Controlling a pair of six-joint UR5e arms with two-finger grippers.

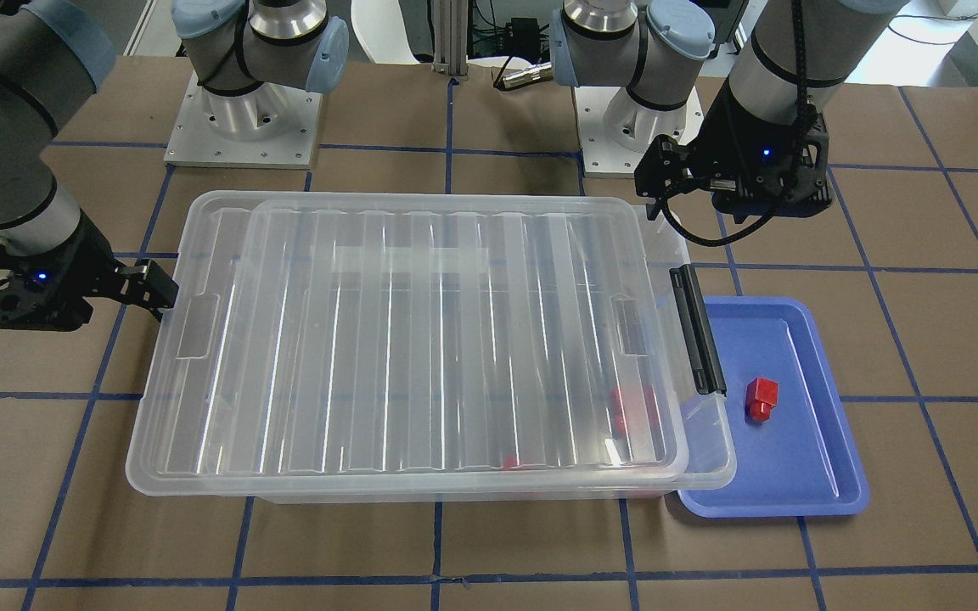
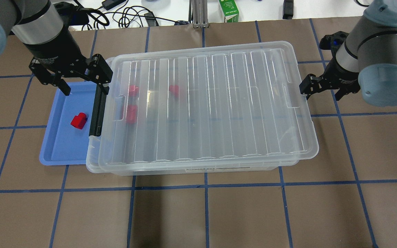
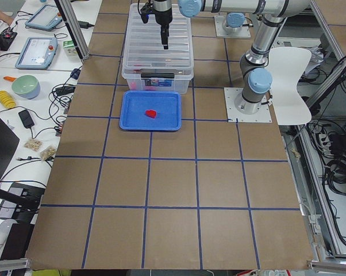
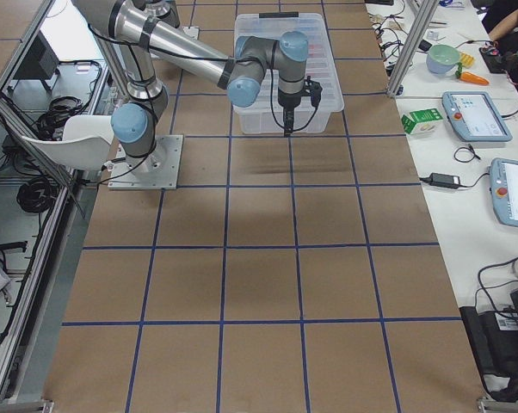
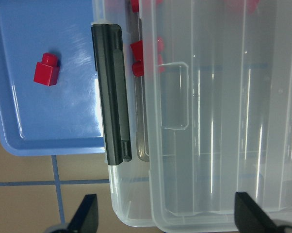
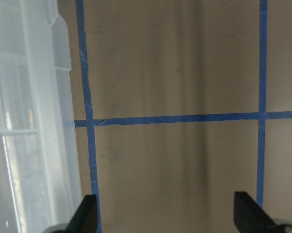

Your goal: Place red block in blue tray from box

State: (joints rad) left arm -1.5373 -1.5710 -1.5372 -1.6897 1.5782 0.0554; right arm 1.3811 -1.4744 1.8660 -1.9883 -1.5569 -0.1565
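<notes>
The red block (image 1: 761, 399) lies on the floor of the blue tray (image 1: 795, 462); it also shows in the overhead view (image 2: 78, 121) and the left wrist view (image 5: 46, 71). The tray (image 2: 59, 144) touches the latch end of the clear box (image 2: 212, 103), whose ribbed lid lies on top, slightly offset. The black latch bar (image 2: 97, 112) hangs at that end. My left gripper (image 2: 83, 84) is open and empty above the tray's far edge and the latch. My right gripper (image 2: 319, 91) is open and empty beside the box's other short end.
Several other red pieces (image 2: 133, 90) lie inside the box near the latch end, seen through the lid. The arm bases (image 1: 243, 119) stand behind the box. A green carton (image 2: 228, 10) and cables lie past the table's far edge.
</notes>
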